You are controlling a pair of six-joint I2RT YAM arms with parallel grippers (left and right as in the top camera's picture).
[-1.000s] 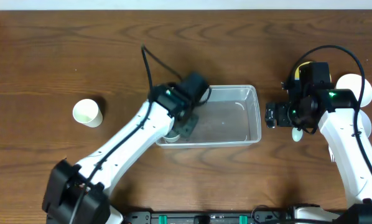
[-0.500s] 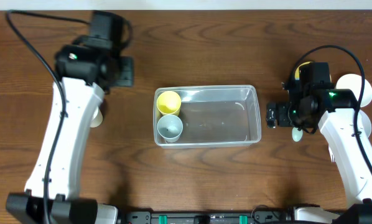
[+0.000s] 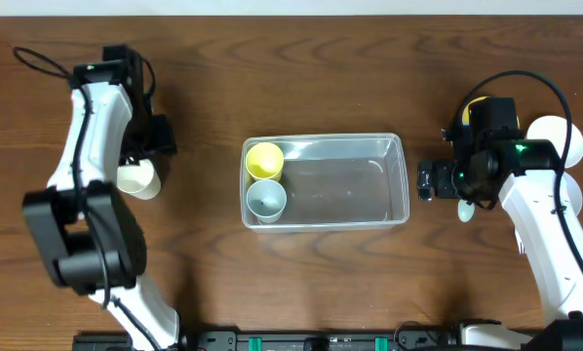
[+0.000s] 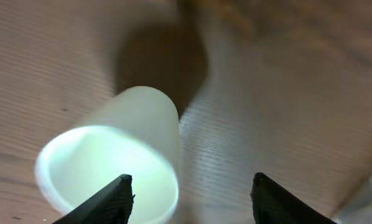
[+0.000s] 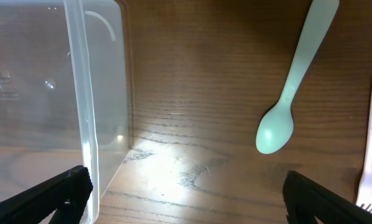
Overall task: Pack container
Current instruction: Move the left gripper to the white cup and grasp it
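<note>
Clear rimmed container (image 3: pixel 355 191), yellow cup (image 3: pixel 264 160) inside, left hand (image 4: pixel 190 196) open, right hand (image 5: pixel 187 198) open

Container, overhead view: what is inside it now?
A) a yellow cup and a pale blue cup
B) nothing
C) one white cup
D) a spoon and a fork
A: the overhead view shows a yellow cup and a pale blue cup side by side at the left end of the container; the spoon lies outside it.
</note>
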